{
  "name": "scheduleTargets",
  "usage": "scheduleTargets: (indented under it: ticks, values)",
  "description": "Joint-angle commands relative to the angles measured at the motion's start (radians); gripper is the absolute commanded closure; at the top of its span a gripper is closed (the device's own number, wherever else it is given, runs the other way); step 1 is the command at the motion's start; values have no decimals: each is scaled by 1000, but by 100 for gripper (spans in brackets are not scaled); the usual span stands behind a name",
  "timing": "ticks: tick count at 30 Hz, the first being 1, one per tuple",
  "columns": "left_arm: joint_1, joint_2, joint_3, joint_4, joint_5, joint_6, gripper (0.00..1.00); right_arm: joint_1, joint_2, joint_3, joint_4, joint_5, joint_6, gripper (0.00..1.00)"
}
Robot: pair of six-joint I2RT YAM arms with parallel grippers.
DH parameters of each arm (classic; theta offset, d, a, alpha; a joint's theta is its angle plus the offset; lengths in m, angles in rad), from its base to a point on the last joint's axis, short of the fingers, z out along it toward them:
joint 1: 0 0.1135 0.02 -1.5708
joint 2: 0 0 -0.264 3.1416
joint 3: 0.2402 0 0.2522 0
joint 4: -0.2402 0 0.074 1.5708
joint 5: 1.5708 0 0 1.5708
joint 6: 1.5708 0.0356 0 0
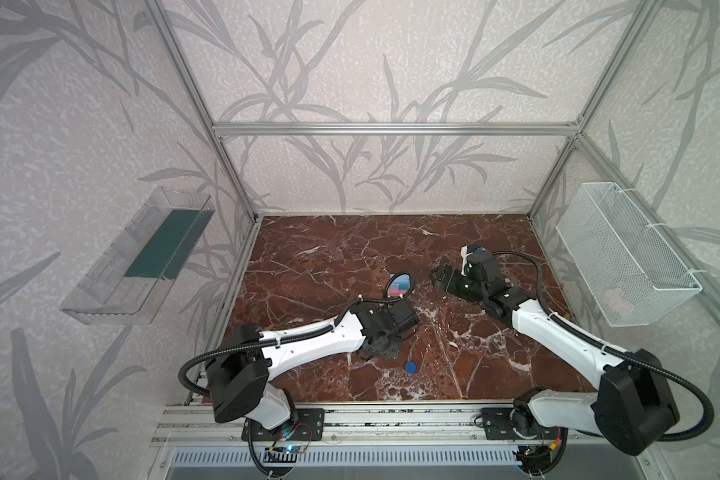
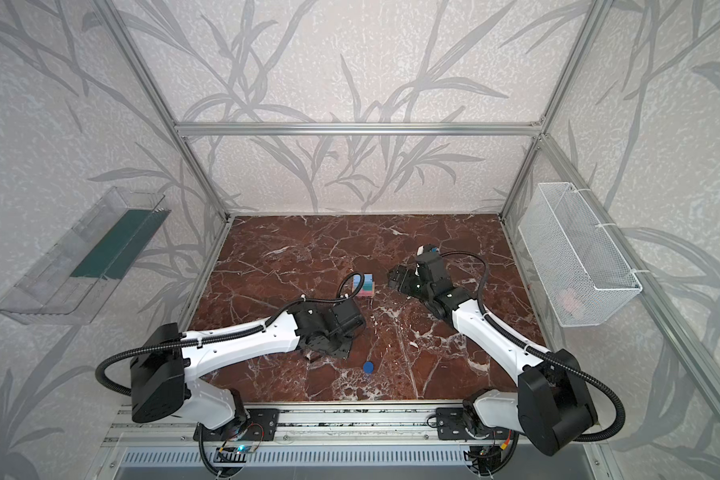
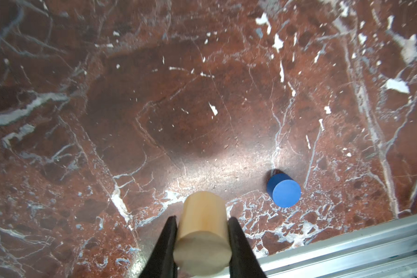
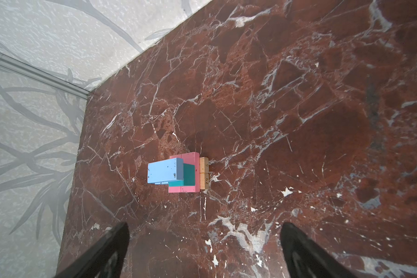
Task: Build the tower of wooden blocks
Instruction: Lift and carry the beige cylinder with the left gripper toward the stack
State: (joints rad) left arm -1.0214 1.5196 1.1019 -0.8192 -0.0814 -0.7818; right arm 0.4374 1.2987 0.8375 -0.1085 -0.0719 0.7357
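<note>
the left end effector (image 3: 202, 220) is clenched on the round sides of the tan cylinder (image 3: 202, 231), which leaves its flat ends free for stacking, i'd guess. the tower (image 4: 176, 172) stands mid-worktop (image 1: 454, 353), its top bare. the right end effector (image 4: 204, 231) hangs released and empty beside it, likely keeping clear. the dark blue cylinder (image 3: 284, 192) waits upright near the front rail.
</note>
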Motion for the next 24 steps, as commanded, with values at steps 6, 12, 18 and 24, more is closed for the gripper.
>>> scheduleTargets:
  ticks: [6,12,18,24]
  values:
    - [102,1,137,-103,2,131,100,-32,-32,-14,16,-26,-13,2]
    - [149,56,247,-142,-9,212,100,-42,-36,-21,21,-40,-13,2]
    - [199,127,367,-173,-11,293,100,-48,-57,-40,32,-31,-9,2]
    - [251,217,511,-182,9,351,100,-71,-73,-58,33,-43,-13,3]
